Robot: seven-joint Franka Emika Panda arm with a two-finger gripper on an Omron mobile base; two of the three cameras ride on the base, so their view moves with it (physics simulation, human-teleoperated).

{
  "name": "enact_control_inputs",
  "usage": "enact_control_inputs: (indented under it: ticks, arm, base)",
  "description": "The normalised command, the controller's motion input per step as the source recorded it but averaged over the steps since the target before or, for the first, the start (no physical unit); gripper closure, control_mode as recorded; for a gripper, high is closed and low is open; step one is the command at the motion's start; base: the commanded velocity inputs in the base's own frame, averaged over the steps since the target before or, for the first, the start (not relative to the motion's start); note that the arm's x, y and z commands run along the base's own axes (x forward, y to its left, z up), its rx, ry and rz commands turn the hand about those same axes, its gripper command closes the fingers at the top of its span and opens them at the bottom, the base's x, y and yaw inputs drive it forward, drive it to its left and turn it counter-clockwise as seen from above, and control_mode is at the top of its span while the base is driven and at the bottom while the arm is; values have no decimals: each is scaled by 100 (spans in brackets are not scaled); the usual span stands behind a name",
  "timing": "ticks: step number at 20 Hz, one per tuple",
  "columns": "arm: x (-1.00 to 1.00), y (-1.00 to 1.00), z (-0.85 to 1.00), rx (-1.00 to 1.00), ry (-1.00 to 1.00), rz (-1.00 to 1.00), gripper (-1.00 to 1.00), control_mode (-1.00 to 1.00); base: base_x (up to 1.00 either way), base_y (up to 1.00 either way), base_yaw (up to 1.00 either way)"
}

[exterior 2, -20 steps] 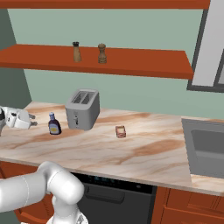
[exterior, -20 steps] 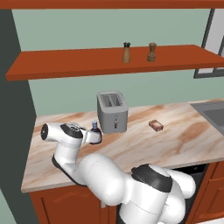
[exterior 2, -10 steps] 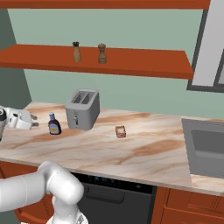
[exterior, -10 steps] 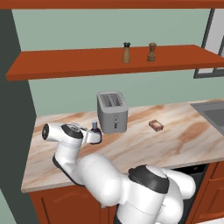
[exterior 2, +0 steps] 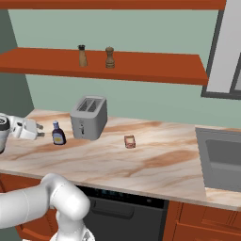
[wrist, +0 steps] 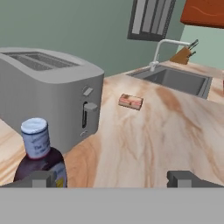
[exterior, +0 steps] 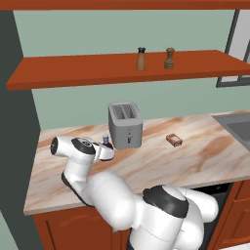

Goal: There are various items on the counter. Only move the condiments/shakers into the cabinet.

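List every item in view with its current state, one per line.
tool: open, level with the bottle, holding nothing
sauce bottle: upright on the counter, capped
light-wood shaker: upright on the shelf
brown mill: upright on the shelf
toaster: slots empty
orange-brown block: lying on the counter

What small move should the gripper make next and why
Probably slide sideways toward the bottle to centre it between the fingers. The gripper is open, the bottle stands on the counter at one finger rather than in the gap, and both shakers already stand on the shelf.
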Motion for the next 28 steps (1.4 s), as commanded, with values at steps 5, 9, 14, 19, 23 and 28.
enact_control_inputs:
  ticks: [5, 9, 14, 19, 23, 28]
  arm:
    - [8, -3, 0, 0, 0, 0, -100, -100]
    - [6, -4, 0, 0, 0, 0, -100, -100]
    - [6, -3, 0, 0, 0, 0, -100, -100]
    - [1, -4, 0, 0, 0, 0, -100, -100]
    - [0, -7, -1, 0, 0, 0, -100, -100]
    - [9, -10, -3, 0, 0, -1, -100, -100]
  base:
    - [0, 0, 0]
    - [0, 0, 0]
    - [0, 0, 0]
    - [0, 0, 0]
    - [0, 0, 0]
    - [0, 0, 0]
